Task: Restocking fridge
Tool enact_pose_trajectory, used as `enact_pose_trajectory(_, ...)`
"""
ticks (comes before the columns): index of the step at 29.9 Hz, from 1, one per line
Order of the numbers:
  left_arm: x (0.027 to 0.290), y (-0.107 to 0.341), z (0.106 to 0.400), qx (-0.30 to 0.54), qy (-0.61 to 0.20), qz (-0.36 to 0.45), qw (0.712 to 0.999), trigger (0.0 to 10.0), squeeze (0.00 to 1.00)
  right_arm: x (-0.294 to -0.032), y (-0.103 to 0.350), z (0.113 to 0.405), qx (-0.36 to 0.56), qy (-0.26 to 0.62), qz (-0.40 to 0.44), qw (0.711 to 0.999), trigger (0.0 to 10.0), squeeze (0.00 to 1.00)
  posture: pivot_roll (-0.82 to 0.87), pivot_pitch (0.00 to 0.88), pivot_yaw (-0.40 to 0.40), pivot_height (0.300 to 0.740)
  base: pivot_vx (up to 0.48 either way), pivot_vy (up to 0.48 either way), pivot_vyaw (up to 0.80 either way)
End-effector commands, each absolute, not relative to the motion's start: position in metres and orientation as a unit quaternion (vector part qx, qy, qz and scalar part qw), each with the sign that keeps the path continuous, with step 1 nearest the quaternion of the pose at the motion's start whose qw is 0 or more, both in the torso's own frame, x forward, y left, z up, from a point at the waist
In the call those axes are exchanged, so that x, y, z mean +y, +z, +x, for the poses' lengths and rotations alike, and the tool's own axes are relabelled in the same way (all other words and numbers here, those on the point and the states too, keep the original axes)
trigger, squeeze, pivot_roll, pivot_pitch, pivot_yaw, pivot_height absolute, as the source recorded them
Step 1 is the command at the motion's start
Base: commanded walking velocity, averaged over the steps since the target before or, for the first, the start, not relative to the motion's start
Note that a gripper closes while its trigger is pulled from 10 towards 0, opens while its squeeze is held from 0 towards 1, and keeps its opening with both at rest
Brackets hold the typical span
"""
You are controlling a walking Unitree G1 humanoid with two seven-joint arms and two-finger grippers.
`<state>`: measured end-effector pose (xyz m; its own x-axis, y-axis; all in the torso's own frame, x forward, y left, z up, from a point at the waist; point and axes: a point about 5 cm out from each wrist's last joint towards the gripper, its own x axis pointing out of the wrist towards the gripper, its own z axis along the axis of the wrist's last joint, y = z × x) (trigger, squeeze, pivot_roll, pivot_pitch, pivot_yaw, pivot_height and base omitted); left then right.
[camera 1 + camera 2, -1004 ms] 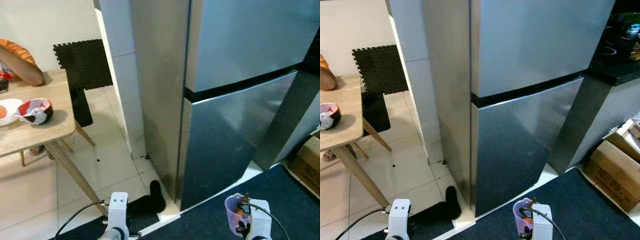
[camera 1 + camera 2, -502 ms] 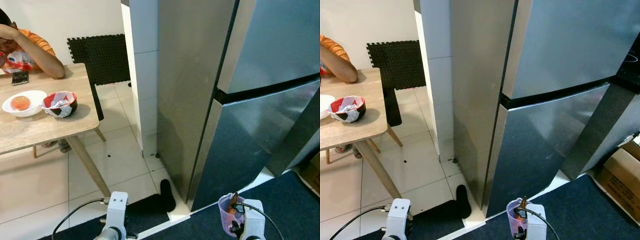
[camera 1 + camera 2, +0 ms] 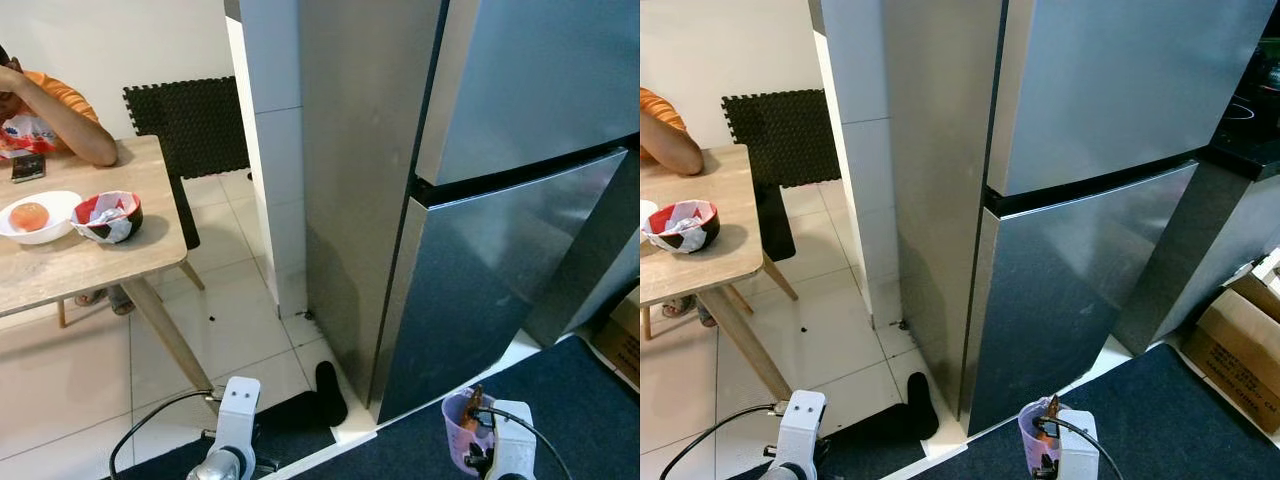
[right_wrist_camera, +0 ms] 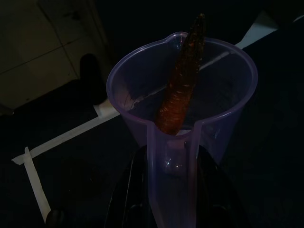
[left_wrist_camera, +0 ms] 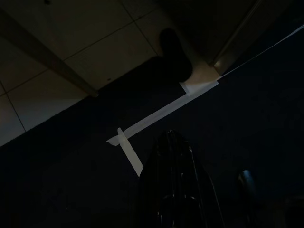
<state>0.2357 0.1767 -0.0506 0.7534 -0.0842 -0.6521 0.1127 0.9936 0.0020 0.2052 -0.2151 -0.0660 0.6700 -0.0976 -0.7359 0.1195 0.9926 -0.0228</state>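
Fridge shut; carrot in jug.

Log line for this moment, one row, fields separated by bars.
fridge: both doors closed | right pincer: holding purple jug with carrot inside | left pincer: idle, low | person at table
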Motion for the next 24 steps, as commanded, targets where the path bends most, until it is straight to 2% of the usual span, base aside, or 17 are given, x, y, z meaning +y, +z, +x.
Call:
enact_pose_trajectory(1,0.1754,-0.0524,0.2331,0.35,-0.056,0.025,0.935,10.0,0.0,-0.2198,-0.0635,0.2065,0.389,-0.074,0.022,0.918,10.0,0.0,-0.06,0.0,-0.003,0.74,0.0,0.0,-0.64)
enact_pose_trajectory(24,0.1768,-0.0496,0.2359,0.336,-0.054,0.028,0.94,10.0,0.0,-0.2166,-0.0646,0.206,0.391,-0.07,0.024,0.917,10.0,0.0,-0.06,0.0,-0.001,0.74,0.0,0.0,-0.8)
